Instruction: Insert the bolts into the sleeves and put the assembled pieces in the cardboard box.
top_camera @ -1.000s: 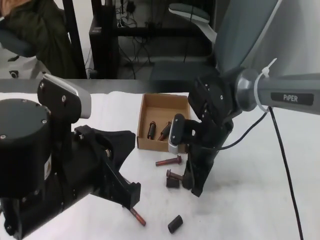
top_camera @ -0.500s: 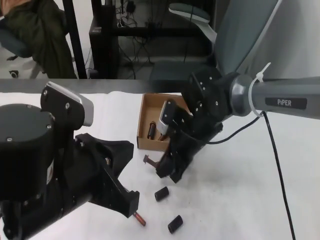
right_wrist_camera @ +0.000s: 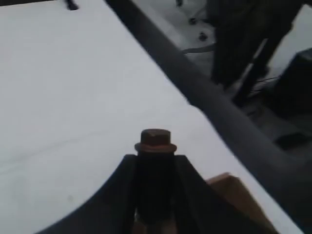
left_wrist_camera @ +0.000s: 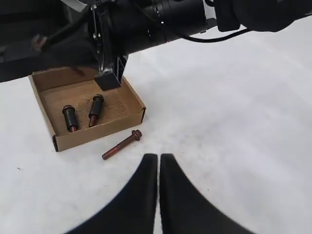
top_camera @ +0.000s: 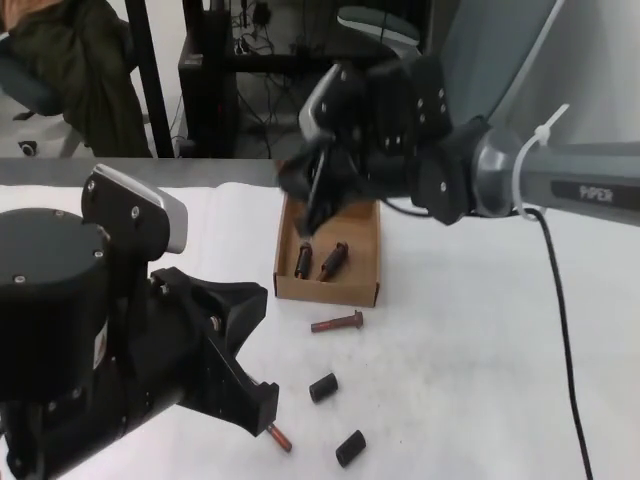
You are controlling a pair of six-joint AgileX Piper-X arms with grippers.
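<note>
Right gripper with sleeved bolt rose off white bench; office chair behind.

Probably a lab: office chair, cabled equipment rack behind the white bench.

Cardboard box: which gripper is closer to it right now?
Right. The right gripper hangs just above the box's far end, holding a bolt. The left gripper sits high over the bench, well short of the box's near wall.
</note>
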